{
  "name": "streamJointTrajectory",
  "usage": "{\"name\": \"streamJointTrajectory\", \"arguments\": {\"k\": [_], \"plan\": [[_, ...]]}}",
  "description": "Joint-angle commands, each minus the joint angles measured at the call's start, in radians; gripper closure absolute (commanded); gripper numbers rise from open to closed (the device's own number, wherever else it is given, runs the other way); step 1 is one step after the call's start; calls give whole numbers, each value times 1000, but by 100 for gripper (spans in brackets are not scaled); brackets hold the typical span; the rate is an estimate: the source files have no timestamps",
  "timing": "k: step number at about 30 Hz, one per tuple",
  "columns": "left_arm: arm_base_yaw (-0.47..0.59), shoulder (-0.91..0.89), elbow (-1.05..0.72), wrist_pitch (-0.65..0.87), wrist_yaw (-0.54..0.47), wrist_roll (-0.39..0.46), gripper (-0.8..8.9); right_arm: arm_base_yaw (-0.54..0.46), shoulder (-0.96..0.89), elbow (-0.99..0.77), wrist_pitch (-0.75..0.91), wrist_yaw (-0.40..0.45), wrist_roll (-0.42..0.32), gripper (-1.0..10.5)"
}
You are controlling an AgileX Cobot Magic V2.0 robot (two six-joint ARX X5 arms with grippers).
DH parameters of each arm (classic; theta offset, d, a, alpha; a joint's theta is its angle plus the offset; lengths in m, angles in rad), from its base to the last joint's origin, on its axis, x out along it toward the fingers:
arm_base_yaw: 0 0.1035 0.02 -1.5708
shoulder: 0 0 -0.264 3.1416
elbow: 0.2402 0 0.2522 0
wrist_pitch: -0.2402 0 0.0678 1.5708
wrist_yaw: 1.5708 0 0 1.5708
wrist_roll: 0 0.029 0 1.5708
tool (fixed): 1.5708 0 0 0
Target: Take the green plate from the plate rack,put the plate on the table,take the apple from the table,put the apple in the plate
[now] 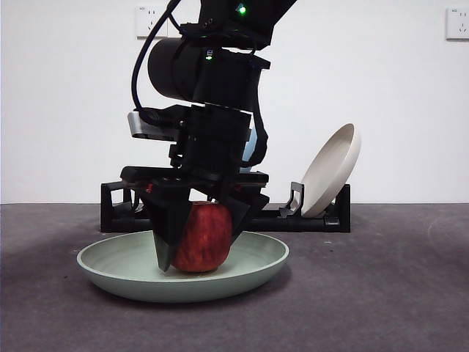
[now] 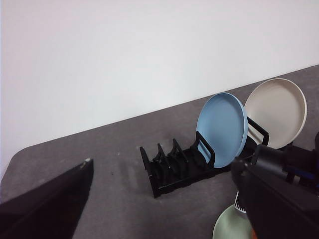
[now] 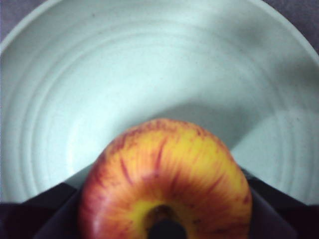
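Resting red-yellow streaked apple [image 3: 167, 179], pale green plate [image 3: 149, 64]

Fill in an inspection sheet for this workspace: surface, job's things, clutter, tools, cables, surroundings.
Surface: dark grey table, faint scuffs.
Job's things: green plate flat on the table; apple resting in it; plate rack behind.
Clutter: light blue plate and cream-white plate standing in the rack.
Tools: right tool closed on the apple; left tool raised, open, empty.
Cables: black cable looping beside the working arm.
Surroundings: white wall, two sockets.
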Motion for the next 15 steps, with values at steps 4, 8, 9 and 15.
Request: {"name": "streamJointTrajectory", "arguments": {"k": [4, 8, 9, 15], "plan": [[3, -2, -5, -16, -2, -44, 347, 2, 19, -3, 1, 32, 10, 364], [3, -2, -5, -17, -1, -55, 347, 2, 19, -3, 3, 51, 8, 348], [3, -1, -5, -16, -1, -55, 347, 2, 18, -3, 5, 52, 8, 348], [3, -1, -5, -16, 3, -81, 347, -1, -32, -3, 2, 56, 5, 348]]}}
